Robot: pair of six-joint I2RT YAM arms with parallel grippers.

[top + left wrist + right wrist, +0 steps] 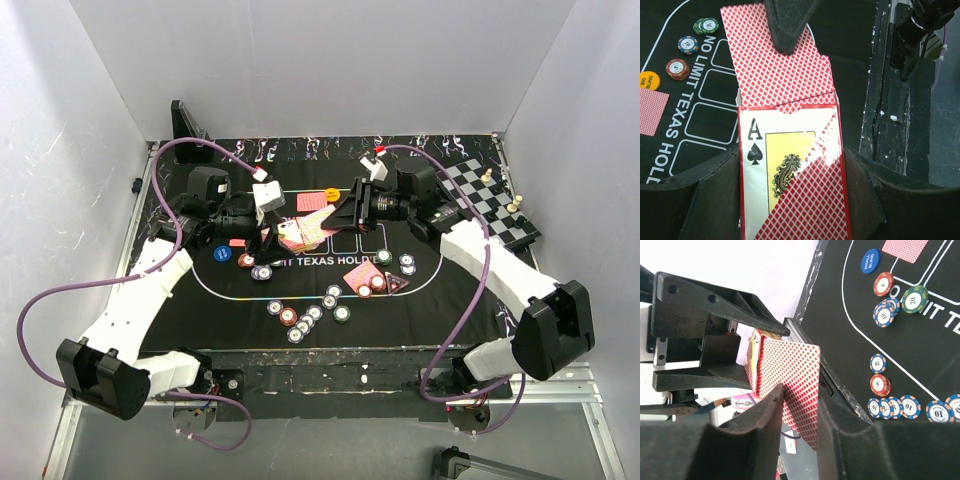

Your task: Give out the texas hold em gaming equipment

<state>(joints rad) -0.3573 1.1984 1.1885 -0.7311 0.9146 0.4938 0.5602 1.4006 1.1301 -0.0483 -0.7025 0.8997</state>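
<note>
Yellow button (649,80) with "BIG BLIND" lettering

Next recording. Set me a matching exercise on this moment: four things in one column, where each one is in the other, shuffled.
Things:
1. red card box printed with an ace of spades
2. red-backed playing cards sticking out of that box
3. blue round SMALL BLIND button
4. black-and-white chessboard

Places:
A. flat on the black mat
B. clamped in the left gripper
C. far right, beside the mat
D. between the right gripper's closing fingers

Pairs: 1-B; 2-D; 3-A; 4-C
</note>
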